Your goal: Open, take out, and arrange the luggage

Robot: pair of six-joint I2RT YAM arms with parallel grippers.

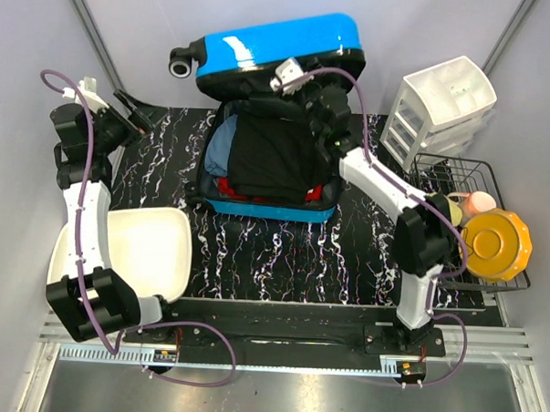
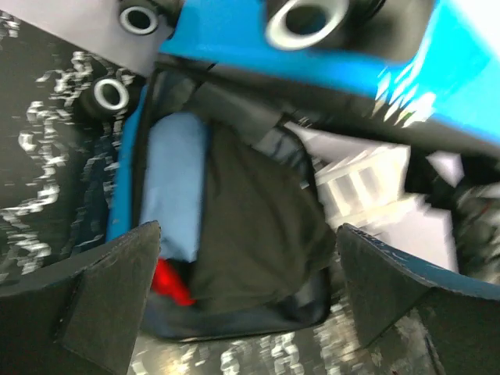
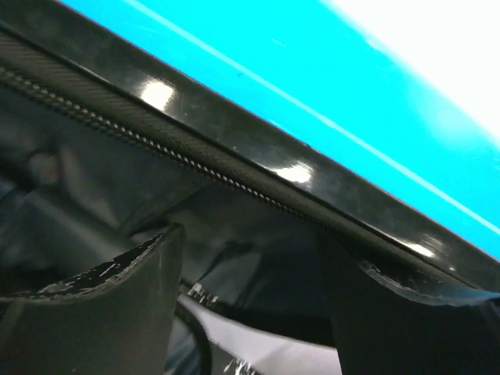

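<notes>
Luggage (image 1: 257, 208) lid (image 1: 282, 47) up — clothes (image 1: 273, 156) easy to reach. Right hand (image 3: 254, 250) at lid rim, fingers apart, holds nothing. Left hand (image 2: 246, 238) wide, empty — aims at clothes.

The luggage (image 1: 282, 42) has a hard, glossy blue shell with a shiny black rim, a fine-toothed zip (image 3: 156, 144) and a soft dark cloth lining. The clothes (image 1: 272, 160) are matt fabric. The worktop (image 1: 255, 251) is smooth, black with white veining. The basket (image 1: 446, 159) is thin black wire.
</notes>
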